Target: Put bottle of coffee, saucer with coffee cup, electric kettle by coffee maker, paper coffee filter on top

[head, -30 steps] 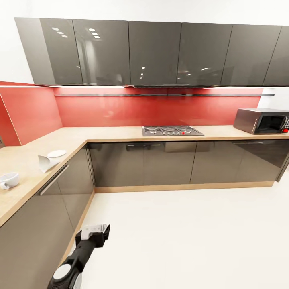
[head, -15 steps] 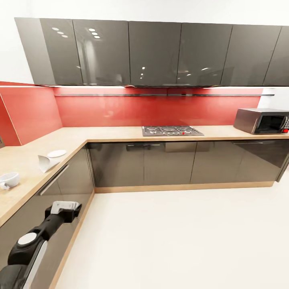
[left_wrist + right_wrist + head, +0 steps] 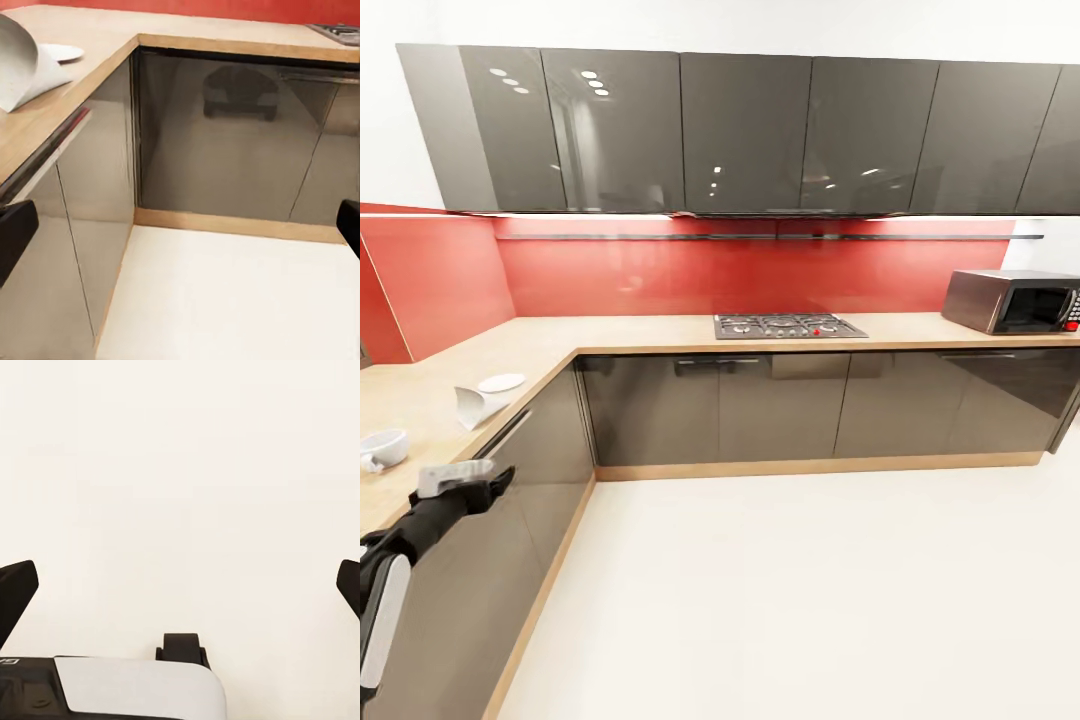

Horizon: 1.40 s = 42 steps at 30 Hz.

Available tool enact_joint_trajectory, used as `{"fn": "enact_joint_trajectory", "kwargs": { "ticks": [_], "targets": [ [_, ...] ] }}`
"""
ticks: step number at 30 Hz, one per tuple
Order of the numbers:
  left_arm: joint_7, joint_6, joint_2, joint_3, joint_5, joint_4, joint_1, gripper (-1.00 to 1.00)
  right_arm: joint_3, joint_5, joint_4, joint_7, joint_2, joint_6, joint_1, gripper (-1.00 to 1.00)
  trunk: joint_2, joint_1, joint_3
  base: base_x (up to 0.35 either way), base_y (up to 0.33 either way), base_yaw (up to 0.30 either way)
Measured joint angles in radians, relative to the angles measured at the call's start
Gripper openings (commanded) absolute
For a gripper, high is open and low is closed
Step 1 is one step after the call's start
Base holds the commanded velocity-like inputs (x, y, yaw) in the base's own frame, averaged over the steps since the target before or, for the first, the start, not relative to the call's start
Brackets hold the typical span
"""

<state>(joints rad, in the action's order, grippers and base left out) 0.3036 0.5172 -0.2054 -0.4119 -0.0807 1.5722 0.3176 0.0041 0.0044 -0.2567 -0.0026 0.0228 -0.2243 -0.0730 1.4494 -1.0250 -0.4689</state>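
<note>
light wood-grain kitchen countertop (image 3: 660,332), glossy dark grey cabinet fronts (image 3: 780,405) and upper cabinets (image 3: 745,130), red backsplash (image 3: 760,275), white saucer (image 3: 501,382), white coffee cup (image 3: 382,447), white paper coffee filter (image 3: 475,405), silver-black microwave (image 3: 1015,300), cream floor (image 3: 810,600).

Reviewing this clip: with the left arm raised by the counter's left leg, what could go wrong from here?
1. The left tool, open and empty, sits at the kitchen countertop edge; advancing at this height, it may strike the edge or the cabinet front.
2. The coffee cup stands near that edge, close to the tool; a sweeping arm might knock it.
3. The paper coffee filter lies on its side beside the saucer, so a light brush may shift it.
</note>
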Motion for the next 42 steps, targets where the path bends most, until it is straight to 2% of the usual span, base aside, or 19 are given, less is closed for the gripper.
{"fn": "enact_joint_trajectory", "kwargs": {
  "ticks": [1, 2, 6, 9, 13, 32, 35, 36, 38, 42],
  "targets": [
    [0.006, 0.0, -0.001, -0.013, -0.002, 0.0, 0.0, 1.0, 0.0, 0.0, 0.0, 0.0, 0.0, 0.0, 0.0, 1.0, 0.0, 0.0, 0.0, 0.0, 0.0, 0.0],
    [0.014, 0.0, -0.002, -0.044, -0.006, 0.0, 0.001, 1.0, 0.0, 0.0, 0.0, 0.0, 0.0, 0.0, 0.0, 1.0, 0.0, 0.0, 0.0, 0.0, 0.0, 0.0],
    [0.029, 0.001, -0.002, -0.123, -0.012, 0.0, 0.002, 1.0, 0.0, 0.0, 0.0, 0.0, 0.0, 0.0, 0.0, 1.0, 0.0, 0.0, 0.0, 0.0, 0.0, 0.0],
    [0.033, 0.001, 0.001, -0.141, -0.013, 0.0, 0.002, 1.0, 0.0, 0.0, 0.0, 0.0, 0.0, 0.0, 0.0, 1.0, 0.0, 0.0, 0.0, 0.0, 0.0, 0.0],
    [0.034, 0.001, 0.003, -0.136, -0.014, -0.001, 0.002, 1.0, 0.0, 0.0, 0.0, 0.0, 0.0, -0.001, 0.0, 1.0, 0.0, 0.0, 0.0, 0.0, 0.0, 0.0],
    [0.03, -0.006, 0.003, -0.04, -0.008, -0.002, 0.002, 1.0, 0.0, 0.0, 0.0, 0.0, 0.014, 0.0, 0.0, 1.0, 0.0, 0.0, 0.0, 0.064, 0.021, 0.0],
    [0.025, -0.011, 0.003, 0.025, -0.007, -0.003, 0.002, 1.0, 0.0, 0.0, 0.0, 0.0, 0.014, -0.001, 0.0, 1.0, 0.0, 0.0, 0.0, 0.013, 0.004, 0.0],
    [0.019, -0.02, 0.003, 0.059, -0.006, -0.003, 0.002, 1.0, 0.0, 0.0, -0.001, 0.0, 0.015, -0.001, 0.0, 1.0, 0.0, 0.0, 0.0, 0.007, 0.002, 0.0],
    [-0.007, -0.049, 0.003, 0.097, 0.005, -0.002, 0.002, 1.0, 0.0, 0.0, -0.001, 0.0, 0.017, -0.001, 0.0, 1.0, 0.0, 0.0, 0.0, 0.004, 0.001, 0.0],
    [-0.046, -0.083, 0.002, 0.117, 0.034, -0.002, 0.002, 1.0, 0.0, 0.0, -0.001, 0.0, 0.021, -0.001, 0.0, 1.0, 0.0, 0.0, 0.0, 0.058, 0.046, 0.0]
  ]
}}
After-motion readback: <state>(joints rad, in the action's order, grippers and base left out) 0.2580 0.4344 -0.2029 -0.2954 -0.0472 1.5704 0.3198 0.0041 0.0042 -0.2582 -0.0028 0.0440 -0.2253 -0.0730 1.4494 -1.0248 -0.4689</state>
